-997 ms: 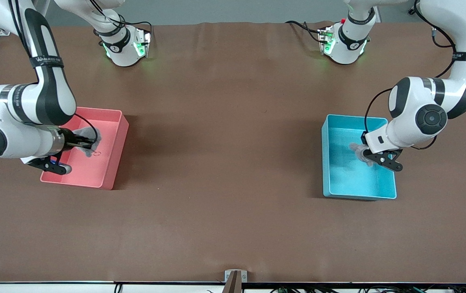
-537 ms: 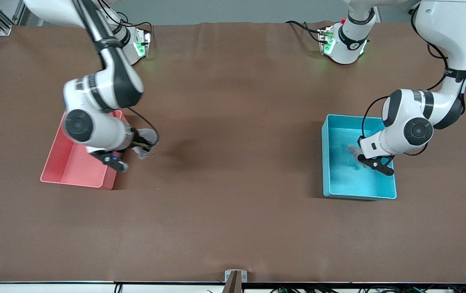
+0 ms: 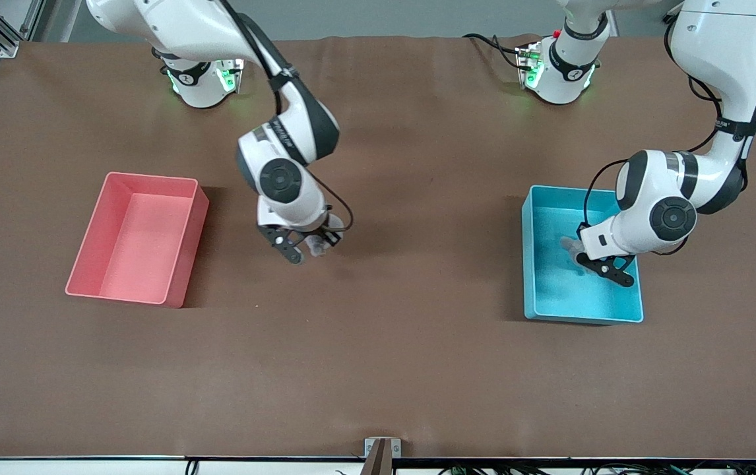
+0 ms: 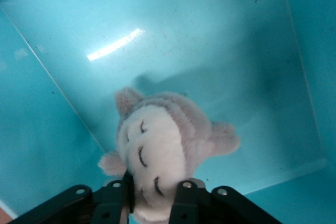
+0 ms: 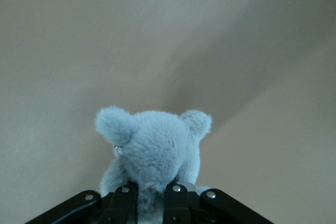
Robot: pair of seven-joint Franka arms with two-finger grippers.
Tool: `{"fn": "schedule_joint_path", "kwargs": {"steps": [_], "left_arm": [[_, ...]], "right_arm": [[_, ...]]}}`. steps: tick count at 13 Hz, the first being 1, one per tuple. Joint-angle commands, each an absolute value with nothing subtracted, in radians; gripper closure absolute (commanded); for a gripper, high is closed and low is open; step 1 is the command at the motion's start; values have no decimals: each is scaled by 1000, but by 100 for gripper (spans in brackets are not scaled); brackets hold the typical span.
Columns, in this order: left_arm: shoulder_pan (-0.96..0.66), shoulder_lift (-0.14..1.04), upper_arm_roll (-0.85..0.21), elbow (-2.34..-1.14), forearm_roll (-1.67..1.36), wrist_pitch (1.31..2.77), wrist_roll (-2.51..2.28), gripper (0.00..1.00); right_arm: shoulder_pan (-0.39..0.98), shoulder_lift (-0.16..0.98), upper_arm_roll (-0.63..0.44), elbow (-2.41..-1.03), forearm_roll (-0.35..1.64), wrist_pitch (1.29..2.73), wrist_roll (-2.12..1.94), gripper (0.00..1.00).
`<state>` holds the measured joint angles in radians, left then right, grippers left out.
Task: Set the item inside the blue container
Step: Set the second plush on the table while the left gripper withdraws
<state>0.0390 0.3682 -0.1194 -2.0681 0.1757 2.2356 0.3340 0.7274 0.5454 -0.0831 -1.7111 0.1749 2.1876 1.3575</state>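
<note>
Brown worktop (image 3: 378, 356) — two bins on it, well apart. The blue container (image 3: 539, 290) sits toward the left arm's end; a pink bin (image 3: 183, 247) of the same shape sits toward the right arm's end.

Left end effector (image 4: 155, 195) is down inside the blue container, over its floor. Between its fingers (image 4: 185, 203) is a small grey-and-white plush toy (image 4: 157, 156) with a pale face marked by dark curved strokes, two short ears and stubby arms. The fingers stand either side of the toy's lower end, in contact with it. Whether the grip is clamping or letting go cannot be told. From the front the toy shows only as a pale blur at the wrist, within the container's walls.

Right end effector (image 5: 149, 195) is in the air over bare worktop between the two bins — closer to the pink one. Its fingers (image 5: 176, 203) are closed tight on a second grey plush toy (image 5: 155, 150), seen from the back: two rounded ears, fluffy fur.

Pink bin has nothing visible in it.
</note>
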Motion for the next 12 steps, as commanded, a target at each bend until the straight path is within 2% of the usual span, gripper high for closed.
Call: {"fn": "schedule_joint_path", "kwargs": {"steps": [1,5,7,8,9,10,12], "left_arm": [[49,325,-132,-2069,195,2224,351,0],[49,284,-178,-1961,179,2033,337,0],[49,276,-199,-1889,176,1949,336,0],[48,276,-209,-1849,151,1906,336,0],[48,278,-216,-1818,115,1872,331,0],[41,278,-219,-1792,80,1846,324,0],[44,278,-262,-1772,54,1836,269,0]], "right_arm": [[793,649,-98,-1612,183,2232,1483,98],[844,704,-100,-1589,178,2318,1575,97],[844,710,-100,-1591,176,2319,1574,92],[842,710,-101,-1591,176,2319,1574,80],[842,710,-101,-1591,176,2319,1574,31],[842,709,-104,-1589,175,2318,1572,0],[835,703,-106,-1580,170,2312,1560,0]]}}
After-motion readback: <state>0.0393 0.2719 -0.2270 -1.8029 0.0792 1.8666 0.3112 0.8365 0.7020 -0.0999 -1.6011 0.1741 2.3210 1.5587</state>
